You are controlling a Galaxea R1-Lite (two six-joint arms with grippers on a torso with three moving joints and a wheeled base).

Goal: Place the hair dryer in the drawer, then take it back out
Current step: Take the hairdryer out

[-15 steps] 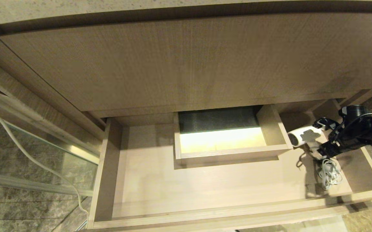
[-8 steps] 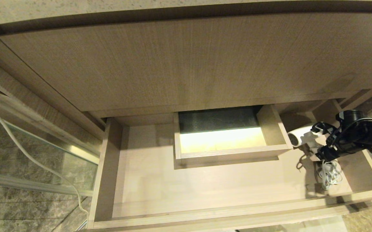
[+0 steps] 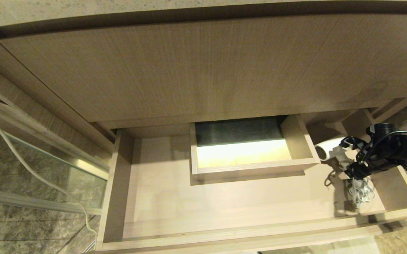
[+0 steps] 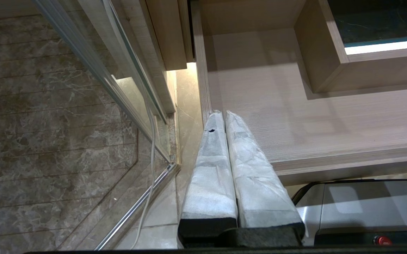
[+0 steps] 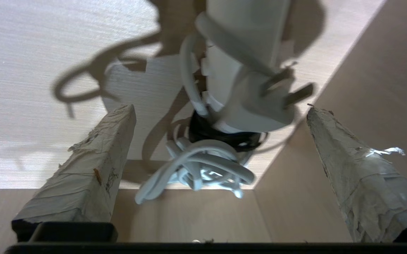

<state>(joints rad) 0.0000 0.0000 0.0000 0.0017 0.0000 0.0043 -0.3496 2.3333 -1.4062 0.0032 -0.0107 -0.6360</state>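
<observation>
Head view: hair dryer (image 3: 326, 148) lies in drawer (image 3: 224, 208) at its right end, just beside boxed cut-out (image 3: 296, 135); right tool (image 3: 347, 160) is held spread at its handle end.
Left wrist view: left tool (image 4: 224, 123) is parked off drawer's left side, fingers together.
Right wrist view: plug (image 5: 259, 106) and cord bundle (image 5: 203, 165) are seen between fingers (image 5: 94, 165), untouched.
Step (judged): dryer set down, nothing gripped; take-out is next. Handle to be straddled w/o snagging cord, then closed on.

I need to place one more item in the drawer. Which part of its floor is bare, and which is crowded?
Bare: the drawer floor from its left wall to the boxed cut-out, and the strip before that box. Crowded: the right end, with the hair dryer, its bundled cord and the right gripper, jaws open.
</observation>
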